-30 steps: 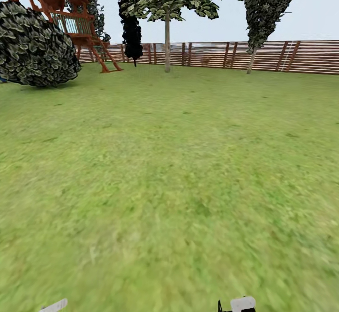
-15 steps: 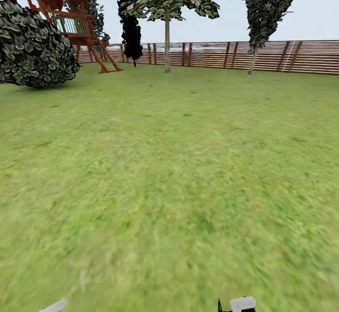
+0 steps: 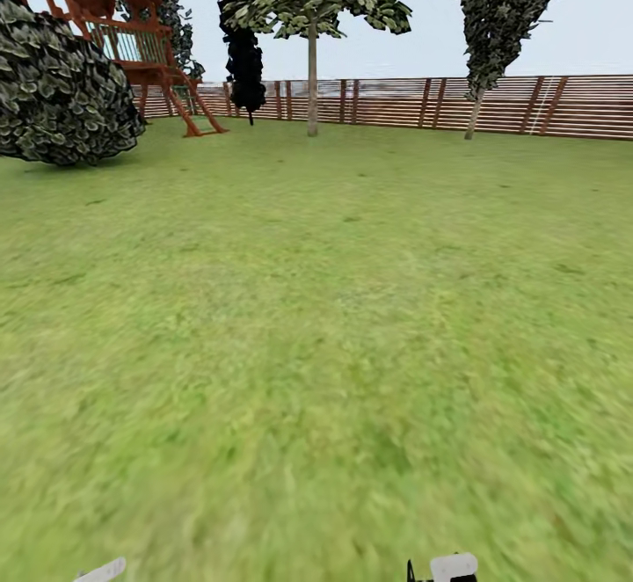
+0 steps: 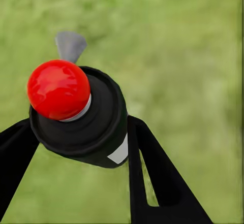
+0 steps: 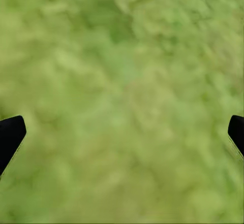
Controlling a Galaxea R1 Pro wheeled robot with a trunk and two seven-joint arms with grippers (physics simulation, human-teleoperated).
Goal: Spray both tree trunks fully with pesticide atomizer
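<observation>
The pesticide atomizer (image 4: pixel 99 120) has a dark round body, a red ball on top and a grey nozzle tip. My left gripper (image 4: pixel 79 132) is shut on it, one black finger on each side of the body, over blurred grass. My right gripper (image 5: pixel 123 132) is open above bare grass with nothing between its fingertips. Far ahead by the fence stands a tree (image 3: pixel 312 81) with a straight pale trunk. A second tree (image 3: pixel 476 112) with a thinner leaning trunk stands to its right. Both are well beyond arm's reach.
Open lawn (image 3: pixel 334 318) stretches from me to the wooden slat fence (image 3: pixel 527 105). A large leafy bush (image 3: pixel 61 90) and a red-brown playhouse on stilts (image 3: pixel 132 32) stand at the far left. A black conifer (image 3: pixel 244 63) rises beside the playhouse.
The whole head view has shifted slightly, the bush sliding left and the grass streaming towards me: the camera is moving. Both arm tips keep their places at the picture's bottom edge.
</observation>
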